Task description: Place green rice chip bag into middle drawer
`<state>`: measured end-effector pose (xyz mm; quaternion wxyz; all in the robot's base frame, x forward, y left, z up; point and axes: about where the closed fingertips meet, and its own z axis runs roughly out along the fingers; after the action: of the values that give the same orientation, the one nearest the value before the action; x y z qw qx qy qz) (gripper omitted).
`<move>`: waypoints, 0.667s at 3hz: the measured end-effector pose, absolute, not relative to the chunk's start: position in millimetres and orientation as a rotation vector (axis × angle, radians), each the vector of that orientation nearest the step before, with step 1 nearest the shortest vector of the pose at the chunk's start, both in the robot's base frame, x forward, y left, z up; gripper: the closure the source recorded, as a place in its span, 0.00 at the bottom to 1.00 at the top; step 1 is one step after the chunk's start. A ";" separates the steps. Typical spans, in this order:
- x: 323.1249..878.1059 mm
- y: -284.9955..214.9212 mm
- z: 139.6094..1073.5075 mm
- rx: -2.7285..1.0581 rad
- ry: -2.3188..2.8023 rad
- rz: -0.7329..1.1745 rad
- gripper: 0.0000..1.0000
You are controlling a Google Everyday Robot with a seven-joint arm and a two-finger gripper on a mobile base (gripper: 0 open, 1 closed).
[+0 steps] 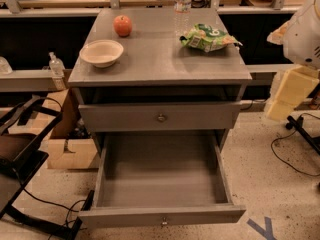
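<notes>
The green rice chip bag lies on the grey cabinet top at the back right, next to a water bottle. The middle drawer is pulled wide open below, with its round knob on the front panel, and it holds nothing. The upper knobbed drawer is closed. My gripper hangs at the right edge of the view beside the cabinet, higher than the cabinet top, well clear of the bag and holding nothing I can see.
A cream bowl and a red apple sit on the left of the cabinet top. A clear water bottle stands at the back. A cardboard box and a black chair are on the left, with cables on the floor.
</notes>
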<state>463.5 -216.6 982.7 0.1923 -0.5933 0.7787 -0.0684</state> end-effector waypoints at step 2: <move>564.2 -231.6 1004.5 -1.481 1.950 -0.339 0.00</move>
<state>564.2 -231.6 1004.5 0.3288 -0.5657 0.7450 -0.1297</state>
